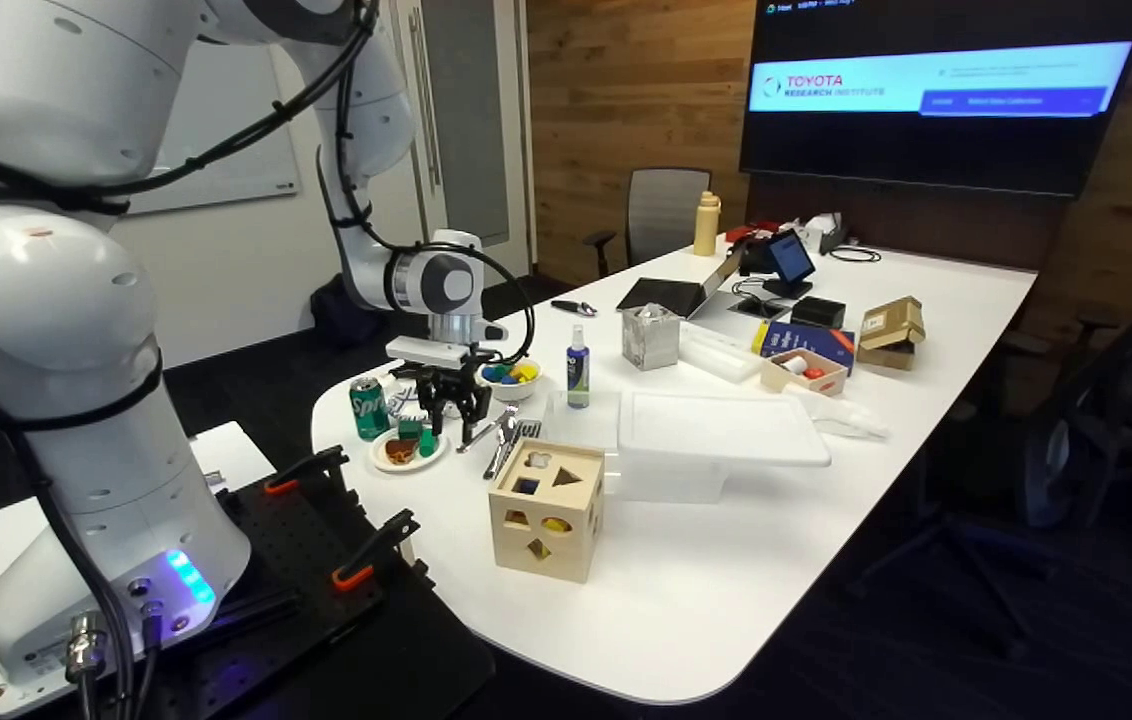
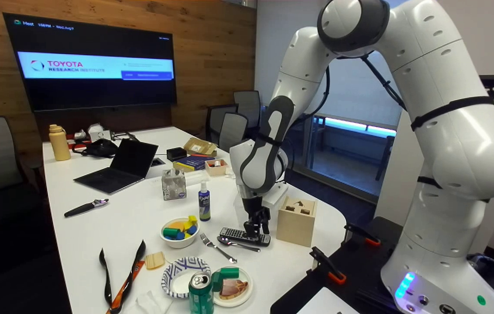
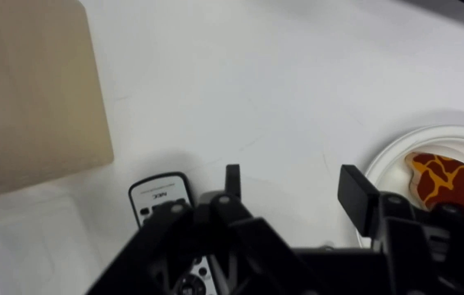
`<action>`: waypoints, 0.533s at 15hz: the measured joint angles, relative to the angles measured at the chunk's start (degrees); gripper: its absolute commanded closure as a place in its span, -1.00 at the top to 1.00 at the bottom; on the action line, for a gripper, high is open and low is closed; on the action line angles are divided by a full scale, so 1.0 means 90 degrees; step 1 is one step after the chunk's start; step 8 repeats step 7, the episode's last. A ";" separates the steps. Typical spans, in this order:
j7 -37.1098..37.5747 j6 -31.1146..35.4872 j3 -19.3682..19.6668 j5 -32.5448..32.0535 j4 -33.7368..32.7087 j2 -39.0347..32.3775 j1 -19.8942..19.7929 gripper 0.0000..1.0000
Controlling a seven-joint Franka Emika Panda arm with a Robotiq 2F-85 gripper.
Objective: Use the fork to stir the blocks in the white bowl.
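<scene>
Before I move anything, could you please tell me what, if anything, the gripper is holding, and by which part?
Nothing is held: the wrist view shows the gripper open, its jaws well apart. The fork lies loose on the table.

In exterior view: blocks (image 2: 178, 226) in bowl (image 2: 179, 243), 1 fork (image 2: 218, 249) to right; remote (image 2: 235, 235) behind spoon (image 2: 234, 244), possibly touching.

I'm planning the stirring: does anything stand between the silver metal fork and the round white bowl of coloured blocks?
Nothing visible does. In an exterior view, the fork lies with its tines roughly toward the white bowl; the silver metal spoon lies on the fork's other side.
</scene>
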State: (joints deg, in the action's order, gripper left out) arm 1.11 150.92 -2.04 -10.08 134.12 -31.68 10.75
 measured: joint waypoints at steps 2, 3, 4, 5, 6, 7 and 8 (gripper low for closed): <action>0.0001 0.0174 0.0014 -0.0261 0.0193 0.0342 0.0037 1.00; 0.0003 0.0204 0.0014 -0.0367 0.0270 0.0500 0.0047 1.00; 0.0004 0.0220 0.0015 -0.0459 0.0338 0.0649 0.0052 1.00; 0.0005 0.0227 0.0015 -0.0547 0.0408 0.0798 0.0053 1.00; 0.0005 0.0228 0.0014 -0.0598 0.0475 0.0934 0.0052 1.00; 0.0005 0.0228 0.0014 -0.0621 0.0539 0.1059 0.0052 1.00; 0.0005 0.0228 0.0014 -0.0621 0.0539 0.1059 0.0052 1.00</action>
